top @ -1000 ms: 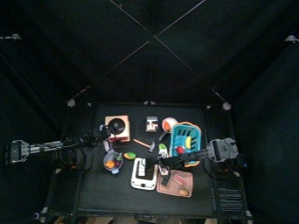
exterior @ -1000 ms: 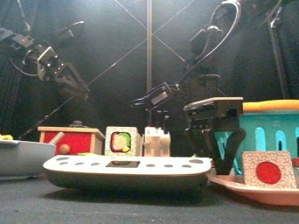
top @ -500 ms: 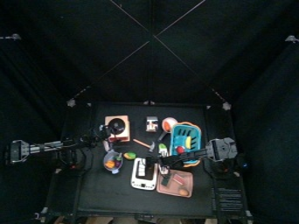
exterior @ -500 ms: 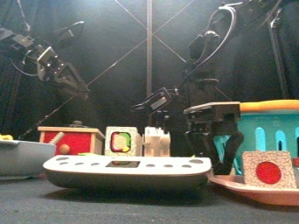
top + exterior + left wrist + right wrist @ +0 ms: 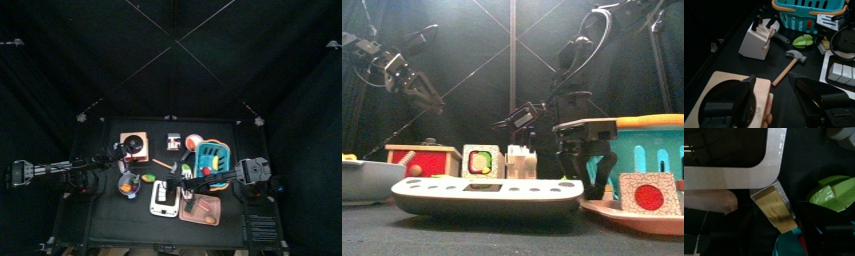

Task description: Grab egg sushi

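The egg sushi (image 5: 776,208), a yellow block with orange streaks, lies on the black table beside the white keypad device (image 5: 731,173). My right gripper (image 5: 784,219) hangs low over it, with one jaw on each side of the sushi and not touching it. The same gripper (image 5: 588,160) shows open between the device and the teal basket, and sits right of the table's middle (image 5: 189,184). The front view hides the sushi. My left gripper (image 5: 777,97) is open and empty, raised over a wooden board (image 5: 724,85) at the left (image 5: 120,152).
A teal basket (image 5: 652,140) stands just right of the right gripper, with a pink tray (image 5: 203,208) in front of it. A green toy (image 5: 834,190) lies close to the sushi. A white knife block (image 5: 757,40) and a toy hammer (image 5: 789,65) sit mid-table.
The right gripper has sunk a little toward the table and its jaws have drawn slightly closer together. The left arm has barely moved.
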Motion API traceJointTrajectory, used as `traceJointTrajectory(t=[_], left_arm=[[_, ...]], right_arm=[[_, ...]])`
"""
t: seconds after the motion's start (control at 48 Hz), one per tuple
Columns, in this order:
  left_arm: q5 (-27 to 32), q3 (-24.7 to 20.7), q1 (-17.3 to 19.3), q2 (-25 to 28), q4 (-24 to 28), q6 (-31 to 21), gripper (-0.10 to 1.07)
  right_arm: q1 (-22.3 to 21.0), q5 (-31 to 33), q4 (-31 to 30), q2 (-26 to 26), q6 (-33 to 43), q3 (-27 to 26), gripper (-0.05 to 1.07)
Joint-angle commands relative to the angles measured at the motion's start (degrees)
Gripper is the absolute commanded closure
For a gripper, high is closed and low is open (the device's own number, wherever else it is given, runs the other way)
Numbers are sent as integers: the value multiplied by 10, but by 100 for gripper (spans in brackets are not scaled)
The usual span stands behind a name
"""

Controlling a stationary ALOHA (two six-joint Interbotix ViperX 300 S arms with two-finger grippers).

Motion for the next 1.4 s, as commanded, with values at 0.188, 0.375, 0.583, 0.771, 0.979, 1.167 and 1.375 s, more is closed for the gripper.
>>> traceJointTrajectory(t=[0.188,0.375,0.583,0.771,0.979,1.167,1.375], left_arm=[[-2,-7,1,0,0,-1,7],[-3,-7,0,0,0,-1,7],[-3,-7,1,0,0,-1,7],[-3,-7,1,1,0,-1,7],[-2,-7,0,1,0,-1,7],[-4,-10,-2,-1,0,-2,7],[-7,-11,-12,-17,-1,-2,7]], right_arm=[[-4,12,0,-18,4,-14,33],[-4,41,0,-32,10,-37,33],[-4,72,0,-33,10,-69,33],[-4,76,6,-33,11,-83,33],[-4,81,6,-33,11,-85,33],[-8,82,5,-42,26,-86,33],[-7,82,1,-64,57,-86,33]])
